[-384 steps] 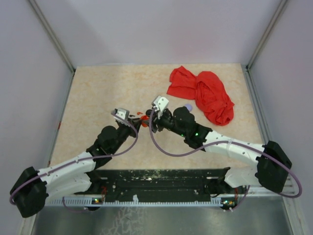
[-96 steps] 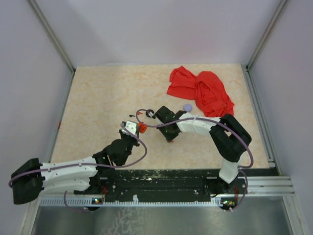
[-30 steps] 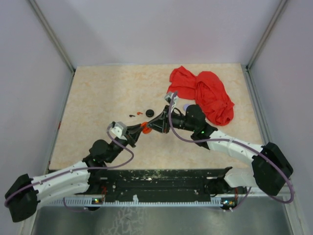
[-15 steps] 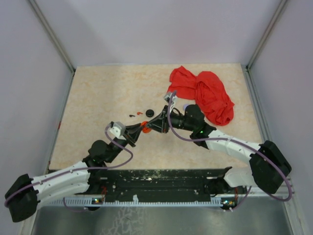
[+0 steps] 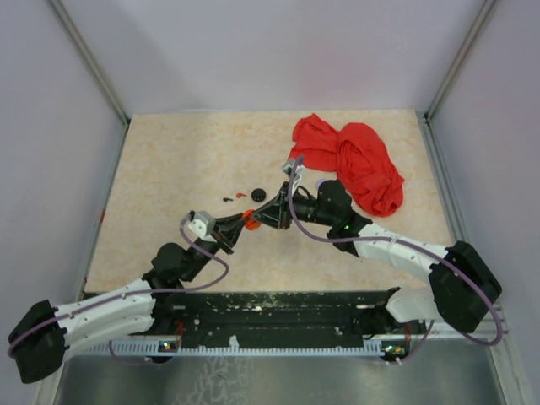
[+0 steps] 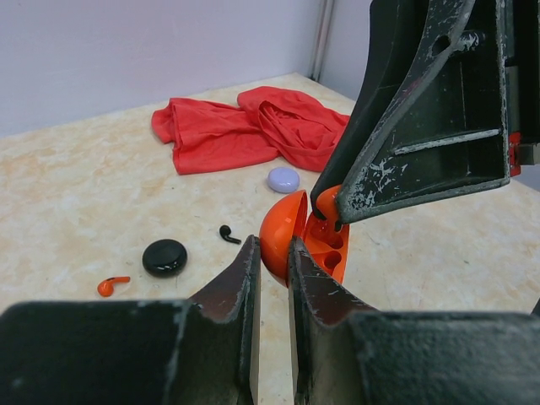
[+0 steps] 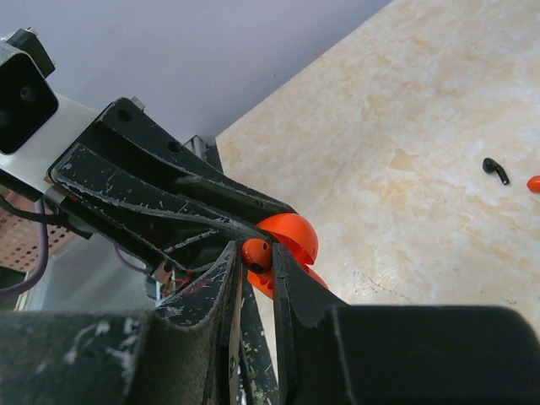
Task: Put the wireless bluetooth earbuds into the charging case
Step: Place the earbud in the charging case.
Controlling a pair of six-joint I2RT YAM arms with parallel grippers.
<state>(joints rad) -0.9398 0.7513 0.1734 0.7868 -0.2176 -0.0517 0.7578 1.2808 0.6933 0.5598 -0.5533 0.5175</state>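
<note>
The orange charging case (image 6: pixel 283 236) is hinged open, its domed lid turned toward the left wrist camera and its inner face, with the moulded sockets, turned toward the right arm. The left tool (image 6: pixel 272 253) is clamped on it, one finger on each side of the lid. In the top view the case (image 5: pixel 249 221) sits over the middle of the desk (image 5: pixel 169 160), a little toward the near edge.

The right tool (image 7: pixel 255 263) is closed on an orange earbud (image 7: pixel 256 251), pinched between its fingertips and held right at the case's open inner face. Whether the earbud already sits in a socket cannot be told.

A second orange earbud (image 6: pixel 112 285) lies on the desk beyond the case, toward the far edge. Just beside it lies a black round case (image 6: pixel 164 256), closed, and near that on its other side a black earbud (image 6: pixel 228 234), none of them touching.

Farther toward the far right corner lies a lavender disc (image 6: pixel 283 179), just beside the hem of a crumpled red cloth (image 5: pixel 354 164).
</note>
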